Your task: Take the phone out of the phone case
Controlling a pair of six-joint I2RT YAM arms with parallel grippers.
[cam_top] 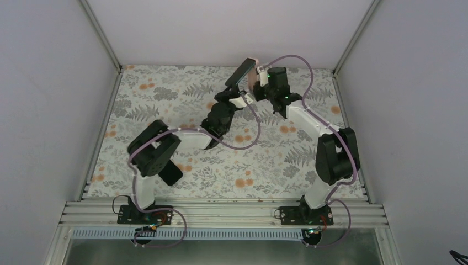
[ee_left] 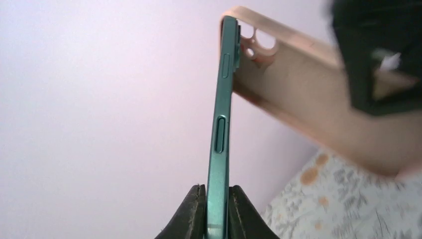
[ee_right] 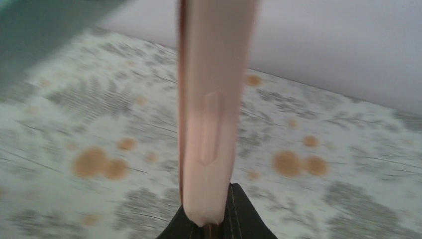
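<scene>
Held up over the far middle of the table, the teal phone point(ee_left: 222, 129) stands edge-on between the black pads of my left gripper point(ee_left: 217, 211), which is shut on its lower end. The pink phone case point(ee_left: 308, 99) leans away from the phone's back, still meeting it at the top corner by the camera cut-outs. My right gripper point(ee_right: 211, 226) is shut on the case point(ee_right: 211, 99), seen edge-on. From above, the phone point(cam_top: 240, 73) shows as a dark slab, the case point(cam_top: 255, 77) a pale strip beside it, and the two grippers point(cam_top: 234, 88) point(cam_top: 264, 83) meet there.
A floral cloth point(cam_top: 221, 160) covers the table. White walls point(cam_top: 221, 27) close the back and both sides, with metal posts at the far corners. Purple cables point(cam_top: 248, 138) loop from both arms over the cloth.
</scene>
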